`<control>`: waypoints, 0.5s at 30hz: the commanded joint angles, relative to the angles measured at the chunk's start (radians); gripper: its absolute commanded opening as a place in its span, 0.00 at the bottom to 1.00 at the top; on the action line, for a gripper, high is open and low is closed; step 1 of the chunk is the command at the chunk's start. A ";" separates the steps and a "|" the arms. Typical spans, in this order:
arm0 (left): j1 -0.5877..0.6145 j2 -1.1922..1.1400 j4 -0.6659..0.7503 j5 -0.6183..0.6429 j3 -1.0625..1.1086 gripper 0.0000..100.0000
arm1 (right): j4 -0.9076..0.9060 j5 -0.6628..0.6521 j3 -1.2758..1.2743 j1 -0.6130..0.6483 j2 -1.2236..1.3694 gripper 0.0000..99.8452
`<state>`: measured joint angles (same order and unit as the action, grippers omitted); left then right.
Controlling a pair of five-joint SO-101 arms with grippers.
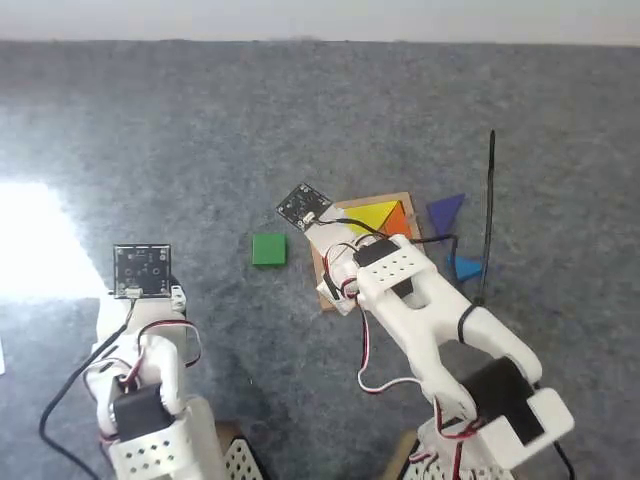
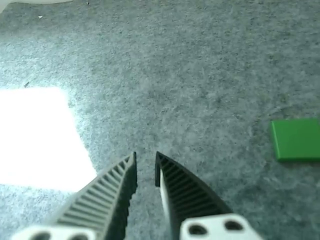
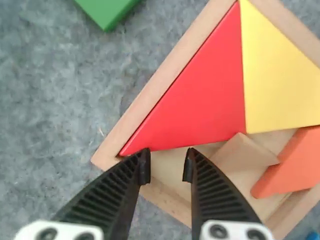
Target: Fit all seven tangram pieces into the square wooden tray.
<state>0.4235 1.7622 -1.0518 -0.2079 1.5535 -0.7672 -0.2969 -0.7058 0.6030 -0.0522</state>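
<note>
The square wooden tray (image 1: 385, 198) lies under my right arm, right of centre on the table. In the right wrist view its rim (image 3: 160, 85) frames a red triangle (image 3: 200, 105), a yellow triangle (image 3: 275, 85), an orange piece (image 3: 295, 165) and a plain wood-coloured piece (image 3: 245, 152). My right gripper (image 3: 166, 162) hovers slightly open over the tray corner by the red triangle's tip, holding nothing. A green square (image 1: 268, 249) lies on the cloth left of the tray. A purple triangle (image 1: 445, 210) and a blue triangle (image 1: 465, 267) lie to the tray's right. My left gripper (image 2: 145, 160) is shut and holds nothing, over bare cloth well short of the green square (image 2: 296, 139).
Grey cloth covers the table. A thin black rod (image 1: 489, 215) sticks up from my right arm. A bright patch of light (image 1: 30, 240) falls on the cloth at the left. The left arm's base (image 1: 150, 420) sits at the near left edge.
</note>
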 commanded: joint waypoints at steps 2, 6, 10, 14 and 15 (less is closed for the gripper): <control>-0.003 0.009 0.002 0.008 -0.008 0.06 | 0.016 -0.032 0.014 -0.068 0.001 0.14; -0.003 0.009 0.002 0.008 -0.008 0.06 | 0.018 -0.038 0.020 -0.119 0.001 0.14; -0.003 0.009 0.002 0.008 -0.008 0.06 | 0.013 -0.058 0.060 -0.148 0.010 0.14; -0.003 0.009 0.002 0.008 -0.008 0.06 | 0.012 -0.060 0.097 -0.150 0.010 0.14; -0.003 0.009 0.002 0.008 -0.008 0.06 | 0.012 -0.060 0.106 -0.150 0.010 0.14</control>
<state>0.4235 1.7622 -1.0518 -0.2079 1.5535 -0.7626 -0.3445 -0.6797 0.4664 -0.0368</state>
